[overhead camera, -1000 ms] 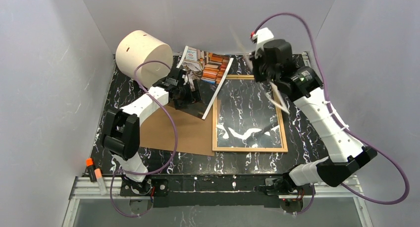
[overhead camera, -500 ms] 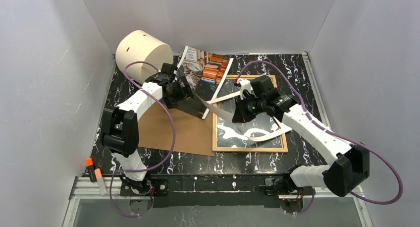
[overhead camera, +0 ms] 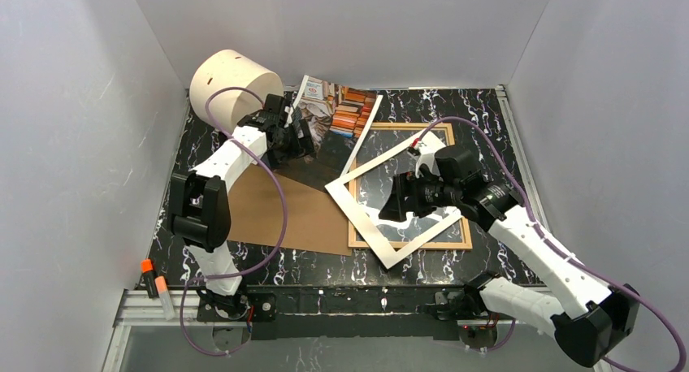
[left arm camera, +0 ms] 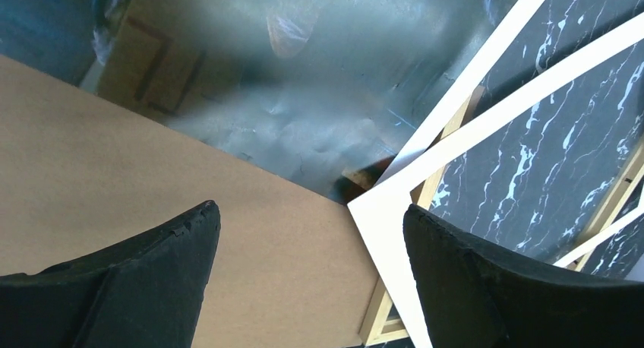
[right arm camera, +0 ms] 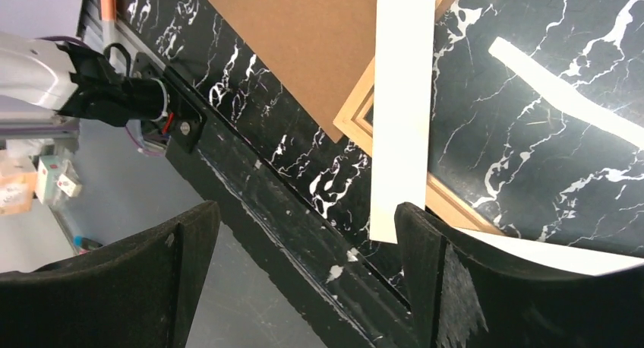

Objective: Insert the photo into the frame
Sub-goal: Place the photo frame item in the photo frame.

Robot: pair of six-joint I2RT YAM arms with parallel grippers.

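Black marble table (overhead camera: 487,112), white walls around. Brown backing board (overhead camera: 284,214) at left. Frame (overhead camera: 445,245) right of centre, white mat (overhead camera: 361,224) askew across it. Photo (overhead camera: 345,112) at far edge, between cream cylinder (overhead camera: 236,92) and frame. Left gripper (left arm camera: 310,211) spread wide over photo's dark near part, empty. Right gripper (right arm camera: 304,211) spread wide, empty, over mat. Photo likely thin, light, floppy, glossy: pinch free edge, avoid creasing. No legible writing.

Overhead plus wrist close-ups, frame (overhead camera: 457,244) shared

Left arm stretches toward the far left, left gripper (left arm camera: 309,211) spread wide — right arm bends inward, right gripper (right arm camera: 304,211) likewise gaping.
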